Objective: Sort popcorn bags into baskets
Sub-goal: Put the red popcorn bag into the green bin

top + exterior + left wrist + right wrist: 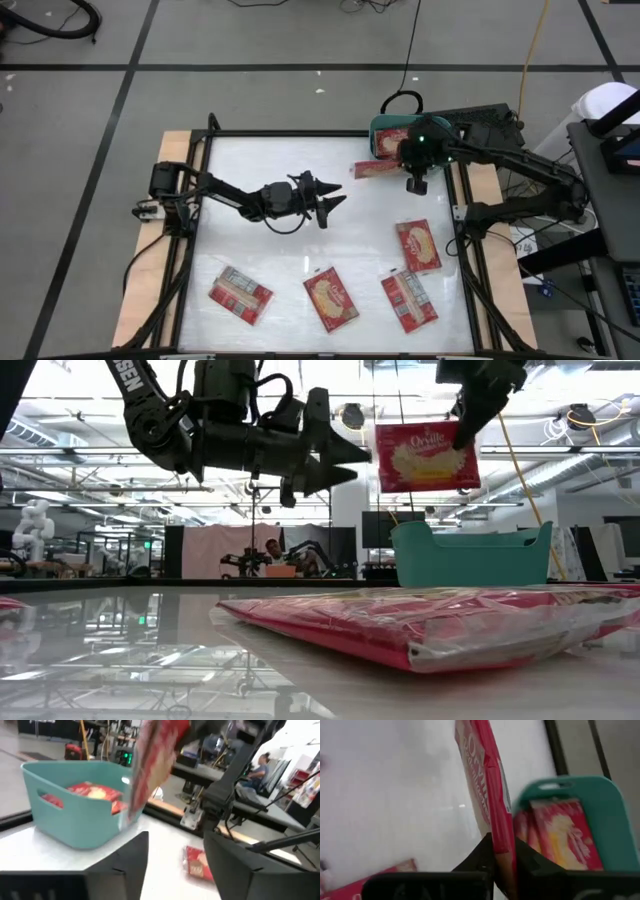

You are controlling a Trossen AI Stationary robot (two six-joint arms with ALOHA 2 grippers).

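My right gripper (413,180) is shut on a red popcorn bag (427,457) in the air, just short of the teal basket (470,555) at the table's far right. The basket holds a few red bags (560,832). My left gripper (325,200) hangs open over the table's middle, level, with nothing between its fingers; in the left wrist view it faces the basket (75,815) and the held bag (155,765). Several more bags lie flat on the table near its front edge (240,293), (330,300), (408,300), (418,245). My right gripper pinches the bag between its two fingers at an upper corner (462,445), by the bag's edge (501,847). The fingers come from above, slanting down. The bag hangs below them, lifted clear of the table, its printed face toward the table's near side.
One bag (420,620) lies right at the table's front edge, close before the low camera. A black frame (460,230) runs along the table's sides. Bare white tabletop (260,160) lies between the left gripper and the far edge.
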